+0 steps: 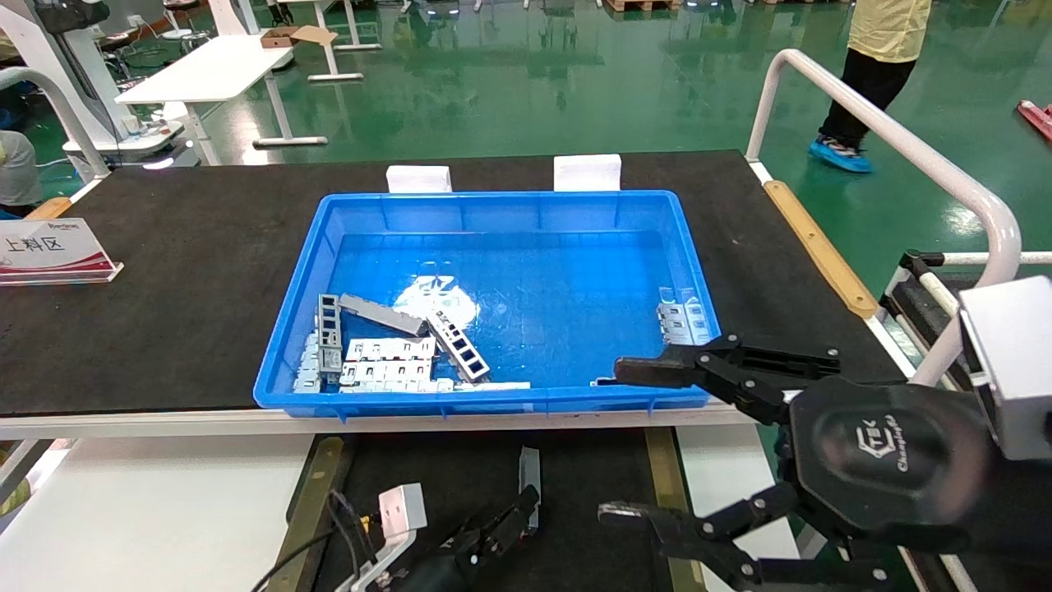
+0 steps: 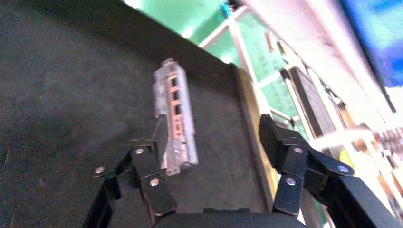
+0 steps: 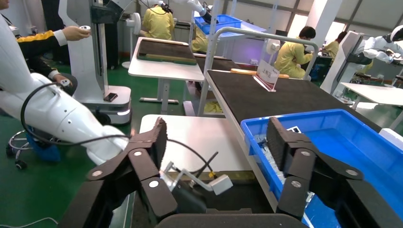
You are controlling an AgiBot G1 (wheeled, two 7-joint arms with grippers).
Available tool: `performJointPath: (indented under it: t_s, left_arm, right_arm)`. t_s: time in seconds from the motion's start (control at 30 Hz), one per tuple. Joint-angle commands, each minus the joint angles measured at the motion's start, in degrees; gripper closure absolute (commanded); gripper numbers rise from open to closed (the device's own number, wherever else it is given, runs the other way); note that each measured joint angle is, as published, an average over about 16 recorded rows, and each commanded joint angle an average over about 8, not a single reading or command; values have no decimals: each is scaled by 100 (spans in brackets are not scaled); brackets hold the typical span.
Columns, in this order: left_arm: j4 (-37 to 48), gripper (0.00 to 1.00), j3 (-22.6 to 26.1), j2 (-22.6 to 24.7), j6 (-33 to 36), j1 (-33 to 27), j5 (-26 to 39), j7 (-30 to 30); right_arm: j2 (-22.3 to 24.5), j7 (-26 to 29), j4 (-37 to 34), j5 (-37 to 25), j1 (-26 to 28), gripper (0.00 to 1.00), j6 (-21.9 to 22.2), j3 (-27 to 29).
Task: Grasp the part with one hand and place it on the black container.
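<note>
The part (image 2: 175,121), a narrow silver-grey metal channel bar, lies on the black container (image 2: 62,118), close to its tan strip (image 2: 252,123). In the head view the part (image 1: 530,474) sits on the container (image 1: 444,477) at the bottom centre. My left gripper (image 2: 206,137) is open just over the container. One finger (image 2: 142,154) is above the end of the part, and the other finger stands well apart from it. The left gripper also shows in the head view (image 1: 509,522). My right gripper (image 1: 616,444) is open and empty at the blue bin's front right corner.
A blue plastic bin (image 1: 288,321) on the large black mat holds several ladder-like brackets and perforated plates (image 1: 386,362) at its front left. A white rail (image 1: 904,148) runs along the right. A sign (image 1: 49,251) stands at far left. A person stands at the back right.
</note>
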Motion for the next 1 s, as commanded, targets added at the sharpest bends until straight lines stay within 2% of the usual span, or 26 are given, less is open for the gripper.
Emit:
performJointPath:
  t_s: [0.03,0.63,1.0]
  left_arm:
    - [-113,0,-37,-139,190,38,50,80]
    - [-743,0,-314,-1923,2056,240,160,423]
    - [-1075,0,-449,-2551,2509,250,17,257]
  right_arm:
    - [0,0,0,0,0,0,0,0]
    - [1,-2,0,2,1,0,1,-3]
    - [2,-3,0,3,1,0,2,-5]
